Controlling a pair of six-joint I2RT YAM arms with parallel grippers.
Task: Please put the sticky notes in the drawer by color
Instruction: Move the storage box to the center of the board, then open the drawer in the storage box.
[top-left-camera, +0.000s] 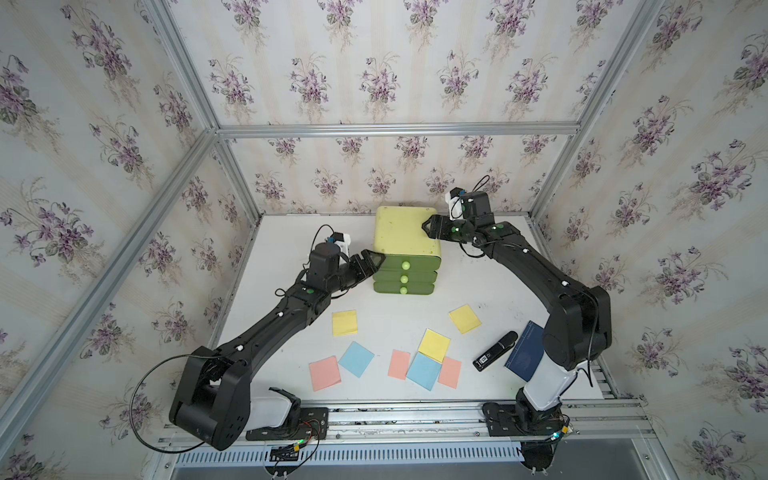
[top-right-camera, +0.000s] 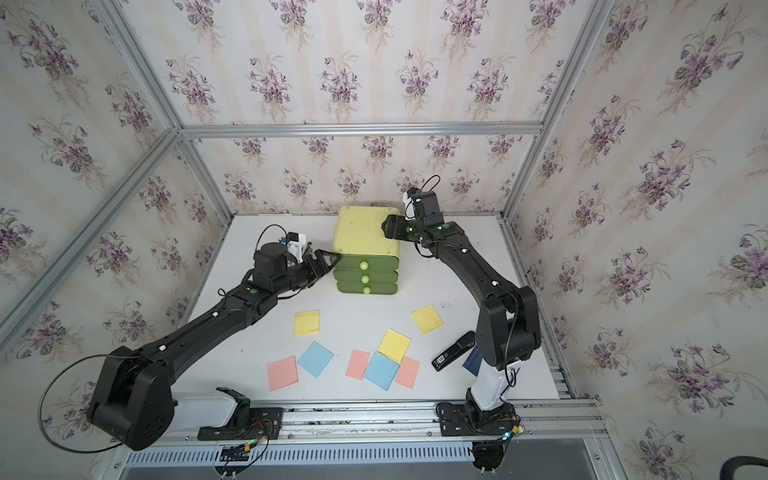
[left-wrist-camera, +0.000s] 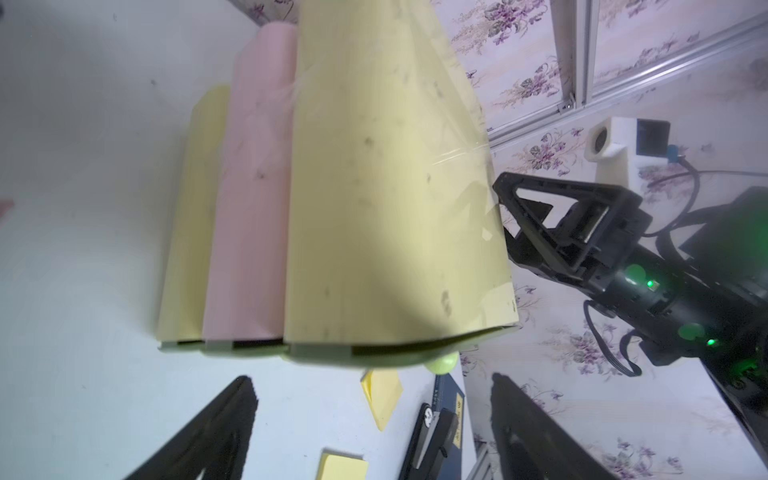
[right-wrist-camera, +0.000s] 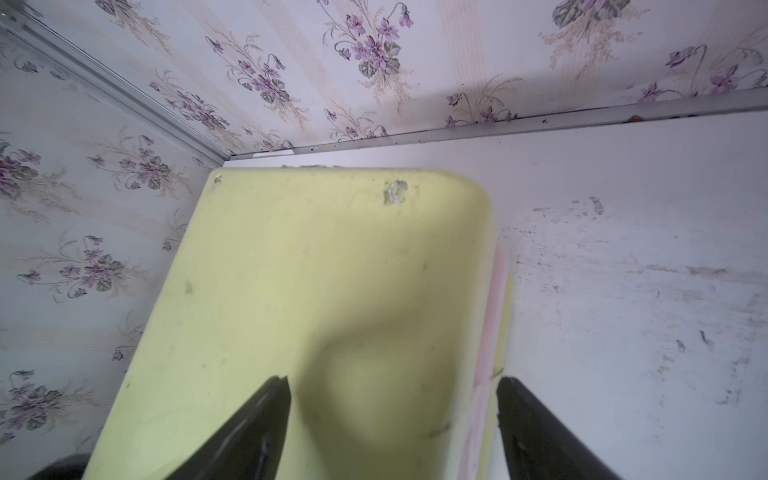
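The drawer (top-left-camera: 407, 232) stood near the back edge of the white table (top-left-camera: 291, 266). Its three green fronts were shut flush and faced the front rail, with the knobs (top-left-camera: 405, 264) in one column.

The left gripper (top-left-camera: 374, 259) sat at the chest's front left corner, level with the top front. Its fingers (left-wrist-camera: 216, 432) were spread wide and held nothing. Whether a tip touched the shell could not be told.

The right gripper (top-left-camera: 430, 227) was at the shell's upper right edge. Its fingers (right-wrist-camera: 257, 428) were apart, one over the top face and one out past the side, so that the edge lay between them. Contact was unclear.

The sticky notes (top-left-camera: 344, 323), eight in all, lay flat on the table in front of the chest. Two yellow ones lay alone, nearest the chest. A blue and a pink lay side by side toward the left front. The other four overlapped in a cluster: a yellow on a blue, which was flanked by two pinks.

A bare strip of table ran between the drawer fronts and the nearest notes. More open surface lay to either side of the chest, beneath the arms.

A black bar-shaped device (top-left-camera: 496, 351) and a dark blue book (top-left-camera: 524, 351) lay near the right front. The book was partly hidden by the right arm.
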